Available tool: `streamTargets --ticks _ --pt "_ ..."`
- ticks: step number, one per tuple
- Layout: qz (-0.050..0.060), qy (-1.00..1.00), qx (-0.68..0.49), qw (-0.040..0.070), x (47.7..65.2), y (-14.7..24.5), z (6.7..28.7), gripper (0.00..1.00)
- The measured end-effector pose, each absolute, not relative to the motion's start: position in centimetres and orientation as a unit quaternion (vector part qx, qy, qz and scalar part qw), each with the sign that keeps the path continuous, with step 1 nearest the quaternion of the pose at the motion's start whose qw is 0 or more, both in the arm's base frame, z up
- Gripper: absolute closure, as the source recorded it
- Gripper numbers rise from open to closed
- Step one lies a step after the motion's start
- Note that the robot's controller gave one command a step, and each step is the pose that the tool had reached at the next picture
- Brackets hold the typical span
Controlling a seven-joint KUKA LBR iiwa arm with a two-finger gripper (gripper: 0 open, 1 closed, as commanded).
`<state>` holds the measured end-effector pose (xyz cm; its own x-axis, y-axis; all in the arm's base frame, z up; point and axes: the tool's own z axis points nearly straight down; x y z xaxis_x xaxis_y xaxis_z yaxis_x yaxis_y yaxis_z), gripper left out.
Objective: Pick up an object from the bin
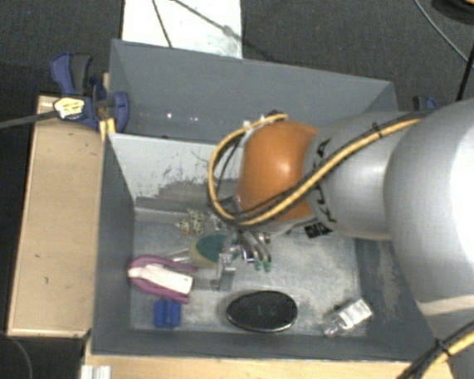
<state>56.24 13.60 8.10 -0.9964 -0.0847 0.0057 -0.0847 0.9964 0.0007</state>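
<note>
I am working inside the grey bin (119, 240), reaching in from the right with my orange cover (276, 170) low over its middle. My gripper (243, 256) is hanging just above the floor near the centre. I cannot tell from here whether it is apart or together, and nothing is showing as held in it.

The largest loose thing is the black oval disc (261, 310), lying flat toward the front wall, near my gripper. Next is the pink and white piece (160, 277), lying on its side by the left wall. The teal disc (209, 247) is sitting just beside my gripper on its left and is the closest thing to me, so I am judging it the likeliest pick. The clear plastic piece (348, 316) is lying well apart at the front right, and the blue block (166, 313) is resting in the front left corner.

To do this well, I am planning to centre over the teal disc before closing. It looks thin and flat, so I am expecting to need to go right down to the floor and catch its edge. I am also expecting to need to keep clear of the pink and white piece nearby.
</note>
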Motion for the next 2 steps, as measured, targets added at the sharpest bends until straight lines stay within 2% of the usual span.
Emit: streamTargets --ticks 1,2 --pt "-0.001 -0.999 0.039 -0.003 56.6 13.4 8.7 1.00" --pt "-0.001 -0.999 0.040 -0.005 54.9 12.8 21.6 1.00"
